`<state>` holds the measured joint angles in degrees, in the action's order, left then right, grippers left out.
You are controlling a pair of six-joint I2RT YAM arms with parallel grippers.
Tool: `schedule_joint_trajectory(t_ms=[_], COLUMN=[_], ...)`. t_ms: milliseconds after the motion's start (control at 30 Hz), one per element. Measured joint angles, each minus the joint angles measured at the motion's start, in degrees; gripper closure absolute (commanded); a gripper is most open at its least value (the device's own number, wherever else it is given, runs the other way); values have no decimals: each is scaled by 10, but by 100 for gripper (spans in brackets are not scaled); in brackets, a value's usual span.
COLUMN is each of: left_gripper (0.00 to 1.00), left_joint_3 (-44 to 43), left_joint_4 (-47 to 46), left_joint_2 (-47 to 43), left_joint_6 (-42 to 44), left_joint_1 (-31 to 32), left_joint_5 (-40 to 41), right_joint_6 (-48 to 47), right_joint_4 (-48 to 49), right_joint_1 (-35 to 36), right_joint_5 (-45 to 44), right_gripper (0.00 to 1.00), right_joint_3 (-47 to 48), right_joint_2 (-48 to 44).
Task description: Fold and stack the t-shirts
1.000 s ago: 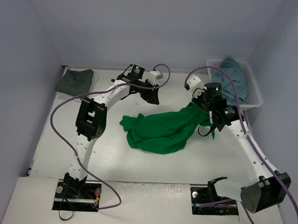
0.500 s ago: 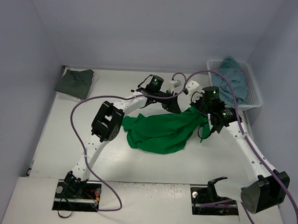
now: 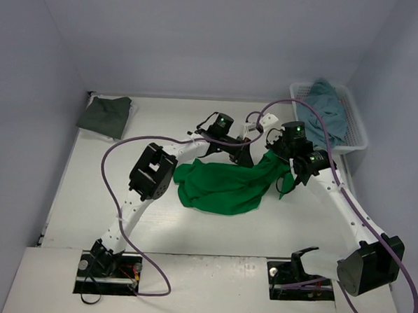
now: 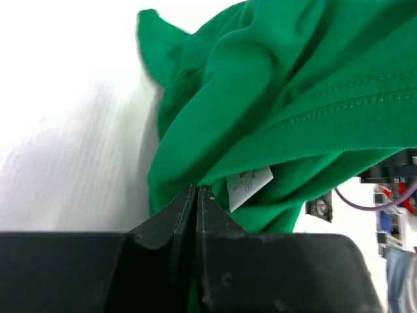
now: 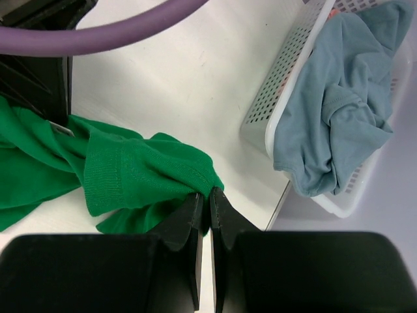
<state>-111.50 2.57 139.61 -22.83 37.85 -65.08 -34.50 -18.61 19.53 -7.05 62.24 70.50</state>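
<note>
Pinching the green t-shirt (image 3: 221, 186) in the middle of the table (image 3: 88, 192), my left gripper (image 4: 196, 190) is squeezed tight by its label (image 4: 249, 185), my right gripper (image 5: 203, 194) on its edge. I should pull both apart slowly.

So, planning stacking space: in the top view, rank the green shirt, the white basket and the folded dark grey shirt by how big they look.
1. green shirt, bunched up, only slightly ahead
2. basket, nearly alike
3. dark grey shirt, clearly smallest

Bright green t-shirt (image 3: 221, 189), teal-blue t-shirt (image 3: 327, 106), dark grey t-shirt (image 3: 106, 115), white lattice basket (image 3: 360, 140)
</note>
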Motion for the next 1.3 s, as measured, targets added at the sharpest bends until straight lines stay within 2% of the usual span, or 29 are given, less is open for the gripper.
schedule_joint_trajectory(t_ms=[267,433,733,967,1133,1233,1267,1300], left_gripper=[100,100,100,100,100,80,67,63], left_joint_3=[0,6,37,47,113,140,141,141], left_joint_4=[73,89,79,69,24,4,2,-1], left_joint_2=[-38,-89,-194,-240,-292,-294,-286,-275], left_joint_6=[66,82,85,70,57,61,63,66], left_joint_1=[-9,-45,-141,-160,-158,-150,-145,-139], left_joint_5=[70,116,152,155,156,156,154,153], right_joint_6=[2,3,17,22,30,32,32,32], right_joint_4=[4,13,24,49,51,51,51,50], right_joint_1=[0,0,0,0,0,0,0,0], right_joint_5=[0,-1,0,0,2,5,5,5], right_gripper=[100,100,100,100,100,100,100,100], right_joint_3=[-17,-21,-30,-30,-30,-37,-40,-43], right_joint_2=[-1,-3,-7,-7,-7,-13,-17,-22])
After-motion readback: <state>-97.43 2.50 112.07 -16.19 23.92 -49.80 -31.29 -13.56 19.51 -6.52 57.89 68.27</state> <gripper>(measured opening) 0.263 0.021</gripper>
